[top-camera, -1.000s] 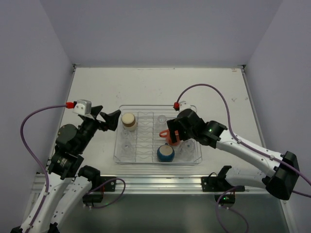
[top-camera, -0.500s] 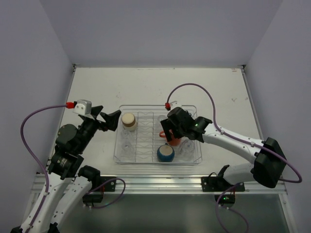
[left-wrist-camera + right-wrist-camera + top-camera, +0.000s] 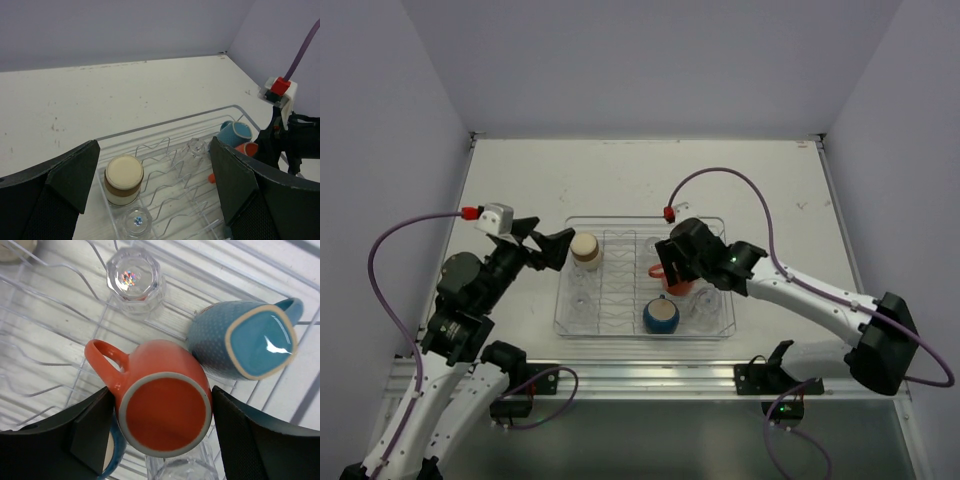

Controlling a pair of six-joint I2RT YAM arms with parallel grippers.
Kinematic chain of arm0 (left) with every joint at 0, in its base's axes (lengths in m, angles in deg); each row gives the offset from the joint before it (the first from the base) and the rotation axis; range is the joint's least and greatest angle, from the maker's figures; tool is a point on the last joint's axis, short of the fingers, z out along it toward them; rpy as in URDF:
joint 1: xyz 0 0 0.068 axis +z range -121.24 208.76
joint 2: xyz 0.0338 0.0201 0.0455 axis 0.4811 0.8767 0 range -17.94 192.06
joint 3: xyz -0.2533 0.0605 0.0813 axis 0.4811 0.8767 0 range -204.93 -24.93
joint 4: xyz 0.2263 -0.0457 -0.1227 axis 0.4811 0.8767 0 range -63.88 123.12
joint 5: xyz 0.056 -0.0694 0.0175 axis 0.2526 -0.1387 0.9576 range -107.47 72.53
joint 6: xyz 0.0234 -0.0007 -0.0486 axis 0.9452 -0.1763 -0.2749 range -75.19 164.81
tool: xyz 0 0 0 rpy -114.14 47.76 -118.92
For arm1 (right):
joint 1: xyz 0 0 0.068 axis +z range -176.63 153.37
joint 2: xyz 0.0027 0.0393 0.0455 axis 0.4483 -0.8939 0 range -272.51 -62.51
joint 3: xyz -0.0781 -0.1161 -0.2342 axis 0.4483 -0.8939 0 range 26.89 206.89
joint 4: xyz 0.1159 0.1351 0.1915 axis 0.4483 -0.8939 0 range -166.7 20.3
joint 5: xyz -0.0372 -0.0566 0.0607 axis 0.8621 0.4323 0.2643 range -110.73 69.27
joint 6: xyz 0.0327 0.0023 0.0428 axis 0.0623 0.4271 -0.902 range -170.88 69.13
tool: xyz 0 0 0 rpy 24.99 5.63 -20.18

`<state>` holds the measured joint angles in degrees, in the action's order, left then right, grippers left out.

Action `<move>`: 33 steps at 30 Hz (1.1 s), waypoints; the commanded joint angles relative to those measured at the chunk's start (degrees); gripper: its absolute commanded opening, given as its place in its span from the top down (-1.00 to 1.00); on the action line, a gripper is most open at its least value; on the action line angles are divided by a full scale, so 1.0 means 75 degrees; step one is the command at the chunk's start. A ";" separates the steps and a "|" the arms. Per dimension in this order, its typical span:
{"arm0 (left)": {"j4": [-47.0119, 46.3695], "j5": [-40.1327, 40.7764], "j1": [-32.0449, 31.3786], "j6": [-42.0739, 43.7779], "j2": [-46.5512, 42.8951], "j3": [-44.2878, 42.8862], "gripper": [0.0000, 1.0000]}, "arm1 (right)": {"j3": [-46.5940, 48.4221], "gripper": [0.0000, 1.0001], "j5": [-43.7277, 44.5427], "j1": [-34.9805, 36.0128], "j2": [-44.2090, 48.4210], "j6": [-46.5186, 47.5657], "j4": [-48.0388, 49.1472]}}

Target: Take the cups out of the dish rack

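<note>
The clear dish rack point(image 3: 620, 333) lies mid-table. My right gripper point(image 3: 672, 272) is over its right half. In the right wrist view its fingers point(image 3: 90, 435) press both sides of the upturned orange mug point(image 3: 165, 422), which sits low in the rack. The light blue mug point(image 3: 245, 340) lies beside it. The dark blue round cup point(image 3: 661, 316) stands near the front. The tan-cream cup point(image 3: 585, 246) stands upside down in the far left corner. My left gripper point(image 3: 548, 243) is open and empty just left of it. Clear tumblers point(image 3: 134, 277) stand between the wires.
The rack's wavy wire dividers point(image 3: 165, 165) run between the cups. A clear tumbler point(image 3: 136, 220) sits just in front of the tan-cream cup point(image 3: 123, 175). Bare white tabletop point(image 3: 620, 180) lies behind the rack. Grey walls close in the table on three sides.
My right gripper has swung back and to the left and now sits squarely over the orange mug. My left gripper has edged slightly toward the rack.
</note>
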<state>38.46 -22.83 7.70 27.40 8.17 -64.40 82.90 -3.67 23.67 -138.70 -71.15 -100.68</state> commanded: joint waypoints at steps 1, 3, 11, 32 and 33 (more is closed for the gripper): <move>-0.0602 -0.0666 0.0019 -0.0268 0.0245 0.0036 -1.00 | 0.0302 0.47 0.0304 0.0031 0.1249 -0.0051 0.0381; -0.0661 -0.1075 0.0019 -0.0338 0.0478 -0.0081 -1.00 | 0.0337 0.49 0.0303 0.0031 0.1789 -0.0098 0.0474; -0.1082 -0.3044 0.0019 -0.1415 0.1030 -0.0762 -1.00 | 0.0255 0.56 -0.0398 -0.0402 0.3067 -0.1069 0.1982; -0.6356 -0.5074 -0.0660 -0.6046 0.2600 0.1008 -0.87 | -0.1105 0.59 -0.3528 -0.1246 0.3350 -0.5055 0.6697; -0.6379 -0.5039 -0.0696 -0.6034 0.2647 0.0985 -0.86 | -0.1105 0.58 -0.3575 -0.1246 0.3314 -0.5055 0.6686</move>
<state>-2.91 -59.73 3.81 -15.71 27.29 -55.04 73.57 -27.82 14.23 -114.02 -105.07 -60.77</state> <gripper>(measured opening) 0.938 0.746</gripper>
